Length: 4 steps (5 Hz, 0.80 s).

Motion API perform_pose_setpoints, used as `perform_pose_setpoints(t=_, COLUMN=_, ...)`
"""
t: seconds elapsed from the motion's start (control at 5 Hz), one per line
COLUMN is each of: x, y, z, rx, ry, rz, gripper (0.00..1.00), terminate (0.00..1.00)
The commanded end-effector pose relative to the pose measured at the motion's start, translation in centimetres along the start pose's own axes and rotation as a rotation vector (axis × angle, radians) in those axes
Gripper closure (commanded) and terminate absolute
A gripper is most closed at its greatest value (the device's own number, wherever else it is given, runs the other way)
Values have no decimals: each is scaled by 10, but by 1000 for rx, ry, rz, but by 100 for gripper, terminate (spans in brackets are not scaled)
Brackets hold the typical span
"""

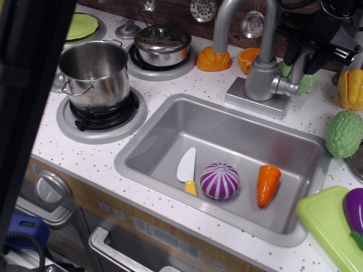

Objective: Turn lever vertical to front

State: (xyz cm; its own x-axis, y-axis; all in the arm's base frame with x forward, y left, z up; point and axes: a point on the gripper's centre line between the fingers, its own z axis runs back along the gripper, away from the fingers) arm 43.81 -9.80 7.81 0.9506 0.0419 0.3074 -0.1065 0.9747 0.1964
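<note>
The lever (299,69) is a short silver-grey bar. It stands upright, tilted slightly, on a stubby peg at the right side of the cylindrical faucet body (262,79). My black gripper (303,55) comes in from the upper right. Its fingers (291,52) stand one on each side of the lever's upper end, close to it. I cannot tell whether they press on it. The lever's tip is partly hidden by the gripper.
The tall curved spout (227,22) rises from the top of the faucet body and bends left. The sink (170,127) holds a toy knife (186,168), a purple onion (219,181) and a carrot (267,183). Toy vegetables (343,133) lie right of the faucet. Pots (95,72) stand on the stove at left.
</note>
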Motion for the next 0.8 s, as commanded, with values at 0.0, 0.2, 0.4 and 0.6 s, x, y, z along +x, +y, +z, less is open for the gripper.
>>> perform_pose_setpoints(t=0.0, x=-11, y=-8, z=20, rx=-38, ry=6, rz=58, gripper=100, terminate=0)
perform_pose_setpoints(t=0.2, x=-14, y=-4, z=6, rx=-83, ry=44, rz=65, gripper=100, terminate=0)
perform_pose_setpoints(t=0.4, x=-19, y=-5, z=-7, rx=-98, ry=64, rz=80, gripper=100, terminate=0)
perform_pose_setpoints(t=0.6, x=-27, y=-8, z=-13, rx=-115, ry=92, rz=98, gripper=100, terminate=0)
